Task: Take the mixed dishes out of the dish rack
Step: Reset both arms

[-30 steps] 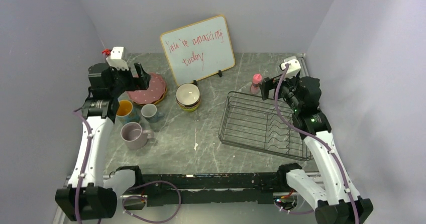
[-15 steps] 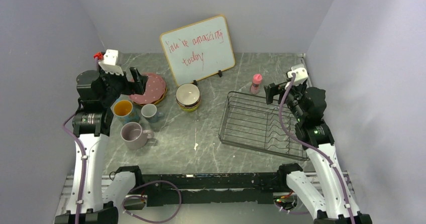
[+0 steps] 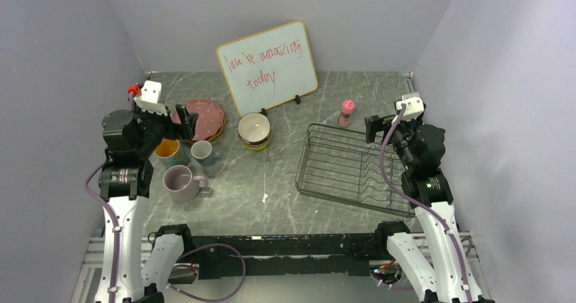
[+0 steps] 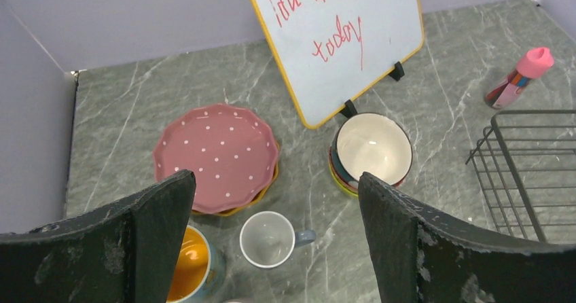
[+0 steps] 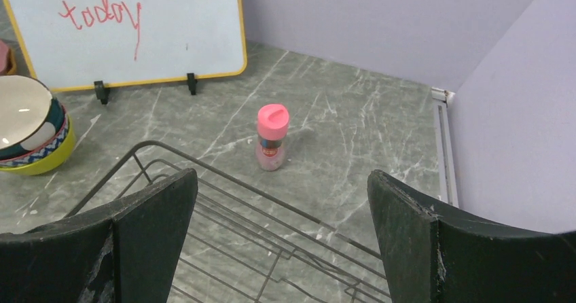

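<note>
Left hand (image 4: 272, 181) gapes wide and empty above the small grey cup (image 4: 268, 238). Right hand (image 5: 282, 177) is equally wide and empty over the far corner of the dish rack (image 3: 339, 170), right of centre, which shows no crockery. Unloading looks finished, so any retreat should lift before swinging. The pink dotted plate (image 4: 216, 153) on the orange plate (image 4: 238, 210), the stacked bowls (image 4: 372, 150) and the lilac mug (image 3: 180, 181) crowd the worktop (image 3: 285, 181) at left; the whiteboard (image 3: 268, 65) and pink bottle (image 5: 272, 138) stand near the back

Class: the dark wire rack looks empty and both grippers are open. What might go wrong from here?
The open left gripper hangs above the small grey cup and yellow-lined cup, standing close together; a low sweep might knock either. The small pink bottle stands upright beside the dark wire dish rack, near the right gripper; a nudge might topple it.
</note>
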{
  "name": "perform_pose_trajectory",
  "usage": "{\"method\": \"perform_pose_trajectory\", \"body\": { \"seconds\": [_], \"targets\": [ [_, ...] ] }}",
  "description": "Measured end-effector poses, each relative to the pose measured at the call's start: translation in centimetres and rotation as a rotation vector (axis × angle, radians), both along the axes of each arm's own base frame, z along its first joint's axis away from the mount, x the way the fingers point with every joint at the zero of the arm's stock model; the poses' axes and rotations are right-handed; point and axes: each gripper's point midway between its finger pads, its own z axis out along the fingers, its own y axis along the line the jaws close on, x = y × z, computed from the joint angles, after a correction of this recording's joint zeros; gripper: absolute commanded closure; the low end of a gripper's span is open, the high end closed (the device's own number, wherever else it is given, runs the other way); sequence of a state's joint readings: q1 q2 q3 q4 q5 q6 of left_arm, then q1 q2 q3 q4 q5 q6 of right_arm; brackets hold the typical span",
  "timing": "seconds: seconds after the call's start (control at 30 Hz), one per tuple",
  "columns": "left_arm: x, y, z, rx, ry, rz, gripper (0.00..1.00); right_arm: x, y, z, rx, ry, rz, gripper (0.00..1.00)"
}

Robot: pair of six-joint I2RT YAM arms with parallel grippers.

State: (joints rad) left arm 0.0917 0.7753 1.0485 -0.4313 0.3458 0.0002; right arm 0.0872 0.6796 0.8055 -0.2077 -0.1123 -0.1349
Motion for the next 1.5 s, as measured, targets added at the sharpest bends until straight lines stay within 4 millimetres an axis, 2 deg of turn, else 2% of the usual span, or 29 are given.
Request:
{"method": "perform_pose_trajectory", "body": {
  "seconds": [0.37,1.5],
  "targets": [
    [0.1,0.2,-2.3,-0.001,0.046,-0.012,0.06,0.3,-1.5,-0.1,-0.006,0.004,-0.072,0.01],
    [0.0,0.7,-2.1,-0.006,0.042,0.004,0.06,0.6,-1.6,-0.8,-0.012,0.025,-0.081,0.01]
  ]
}}
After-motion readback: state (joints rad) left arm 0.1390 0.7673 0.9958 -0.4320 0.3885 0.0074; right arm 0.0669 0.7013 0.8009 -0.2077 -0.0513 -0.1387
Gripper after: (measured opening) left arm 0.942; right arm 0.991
